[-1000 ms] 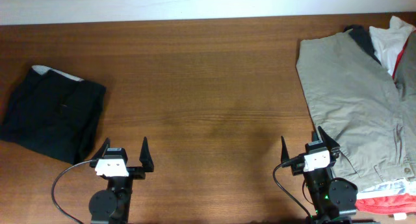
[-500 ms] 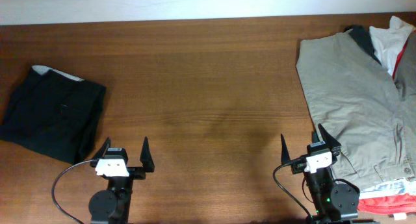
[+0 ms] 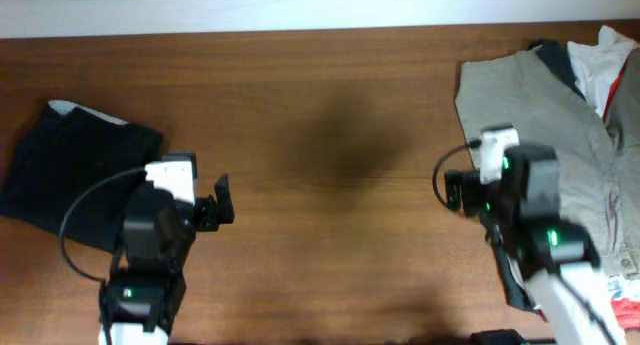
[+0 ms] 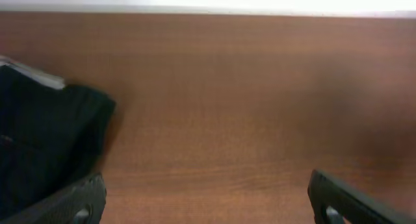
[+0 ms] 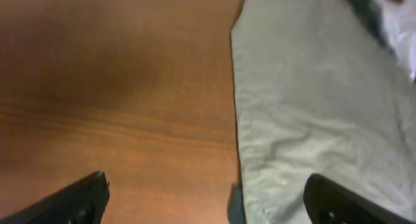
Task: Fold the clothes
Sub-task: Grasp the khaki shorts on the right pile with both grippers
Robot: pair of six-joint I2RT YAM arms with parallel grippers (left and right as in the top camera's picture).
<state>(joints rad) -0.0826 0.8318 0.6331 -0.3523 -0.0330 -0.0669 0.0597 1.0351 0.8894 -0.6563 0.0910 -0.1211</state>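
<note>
Khaki shorts (image 3: 545, 105) lie spread at the right end of the wooden worktop (image 3: 330, 95), unfolded, running out of the overhead view on the right. Their long left edge is fairly straight, and the cloth shows soft creases and a seam or two. They are part of a heap: a white garment (image 3: 600, 50) and a dark garment (image 3: 555, 57) show at the far corner, and a scrap of red cloth (image 3: 628, 313) shows at the near one; which layer overlaps which cannot be told. A folded black garment (image 3: 80, 175) rests well apart at the left end, with a pale strip at its far edge. The right gripper (image 5: 208, 204) hangs over the left edge of the shorts, its jaws spread wide and holding nothing, one fingertip over cloth and the other over bare wood. The left gripper (image 4: 208, 211) is just beside the black garment, its jaws equally wide and empty. The fold appears not yet begun. The main hazard is probably a shallow pinch on the hem alone, which could slip or lift a single layer so that the shorts bunch instead of travelling flat. A pull toward the centre might also drag the neighbouring garments along, since the heap looks entangled. A sweep by the left arm could rumple the black garment.
</note>
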